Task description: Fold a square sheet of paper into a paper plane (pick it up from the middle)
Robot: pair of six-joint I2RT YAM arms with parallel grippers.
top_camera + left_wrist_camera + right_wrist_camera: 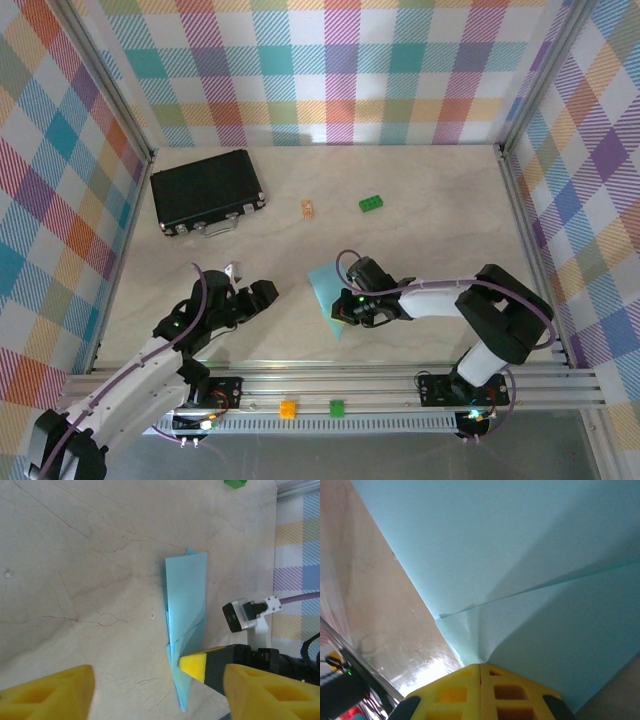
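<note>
The square sheet of paper, light blue, is folded into a slim pointed paper plane (324, 285) and lies on the table in front of the right arm. My right gripper (346, 309) is shut on its near part. In the right wrist view its yellow fingertips (480, 667) press together on the creased blue paper (520, 555). In the left wrist view the plane (187, 595) points toward the camera, and a yellow finger (193, 666) of the right gripper pinches it. My left gripper (160, 695) stands open a short way left of the plane (262, 293), touching nothing.
A black case (206, 190) lies at the back left. A green brick (372, 204) and a small orange piece (308, 208) sit behind the paper. An orange brick (288, 408) and a green one (337, 407) rest on the front rail. Plaid walls enclose the table.
</note>
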